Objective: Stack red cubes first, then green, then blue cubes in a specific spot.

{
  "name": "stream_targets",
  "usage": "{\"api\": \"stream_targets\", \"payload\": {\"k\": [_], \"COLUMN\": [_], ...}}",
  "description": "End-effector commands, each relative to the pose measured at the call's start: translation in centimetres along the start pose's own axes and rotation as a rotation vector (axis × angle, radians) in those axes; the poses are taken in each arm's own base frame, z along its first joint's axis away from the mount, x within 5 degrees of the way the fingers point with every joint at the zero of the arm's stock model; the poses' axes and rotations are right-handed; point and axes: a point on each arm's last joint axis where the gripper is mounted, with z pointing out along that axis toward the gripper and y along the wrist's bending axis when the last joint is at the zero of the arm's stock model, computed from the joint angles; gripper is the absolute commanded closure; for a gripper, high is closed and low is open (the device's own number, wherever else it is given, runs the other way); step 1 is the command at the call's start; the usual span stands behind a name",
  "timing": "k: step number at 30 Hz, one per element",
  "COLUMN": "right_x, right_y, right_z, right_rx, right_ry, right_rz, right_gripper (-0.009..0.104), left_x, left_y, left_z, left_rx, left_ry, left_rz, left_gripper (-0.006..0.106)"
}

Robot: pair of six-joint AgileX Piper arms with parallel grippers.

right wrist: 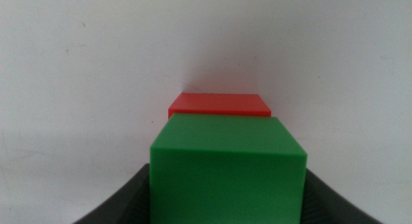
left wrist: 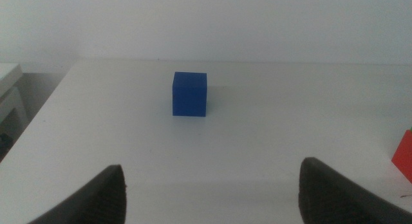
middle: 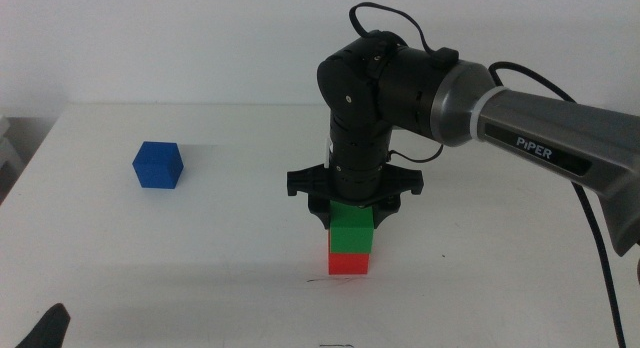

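— Looking at your right gripper (middle: 352,220) first: its jaws are closed on the green cube (middle: 352,229), one dark jaw against each side face, as your right wrist view shows.

— And where does that cube sit?

— You have it on top of the red cube (middle: 349,262), stacked and slightly offset; the red one rests on the white bench (middle: 230,248), just behind a thin dark line (middle: 325,279) marking the spot.

— What about your other arm?

— Your left gripper (left wrist: 212,198) waits raised above the near left corner of the bench, its jaws spread wide with nothing between them.

— And the last cube?

— Your blue cube (middle: 158,165) stands alone on the bench, well apart to the left of the stack, straight ahead of the left jaws in the left wrist view.
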Motion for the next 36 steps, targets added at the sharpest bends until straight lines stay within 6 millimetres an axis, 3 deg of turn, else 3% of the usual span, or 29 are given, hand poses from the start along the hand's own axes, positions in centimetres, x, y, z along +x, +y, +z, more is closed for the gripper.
{"api": "stream_targets", "payload": {"k": [1, 9, 10, 11, 15, 21, 25, 29, 36], "right_x": [-0.5, -0.5, -0.5, -0.6, -0.7, -0.6, -0.3, 1.8, 9.4], "right_y": [-0.2, -0.2, -0.2, -0.2, 0.0, -0.2, -1.2, -4.2, -12.7], "right_z": [-3.1, -3.1, -3.1, -3.1, -3.1, -4.1, -7.3, -11.2, -18.1], "right_rx": [-0.032, -0.032, -0.032, -0.036, -0.047, -0.058, -0.106, -0.088, -0.289], "right_ry": [-0.09, -0.088, -0.088, -0.099, -0.113, -0.122, -0.157, -0.233, -0.527], "right_rz": [-0.026, -0.044, -0.044, -0.052, -0.085, -0.108, -0.149, -0.317, -0.411], "right_gripper": [0.096, 0.093, 0.085, 0.065, 0.042, 0.016, 0.011, 0.011, 0.011], "left_x": [-0.9, -0.9, -0.9, -0.9, -0.9, -0.9, -0.9, -0.9, -0.9], "left_y": [-0.1, -0.1, -0.1, -0.1, -0.1, -0.1, -0.1, -0.1, -0.1], "left_z": [-0.2, -0.2, -0.2, -0.2, -0.2, -0.2, -0.2, -0.2, -0.2], "left_rx": [0.01, 0.01, 0.01, 0.01, 0.01, 0.01, 0.01, 0.01, 0.01], "left_ry": [-0.105, -0.105, -0.105, -0.105, -0.105, -0.105, -0.105, -0.105, -0.105], "left_rz": [-0.016, -0.016, -0.016, -0.016, -0.016, -0.016, -0.016, -0.016, -0.016], "left_gripper": [0.011, 0.011, 0.011, 0.011, 0.011, 0.011, 0.011, 0.011, 0.011]}}
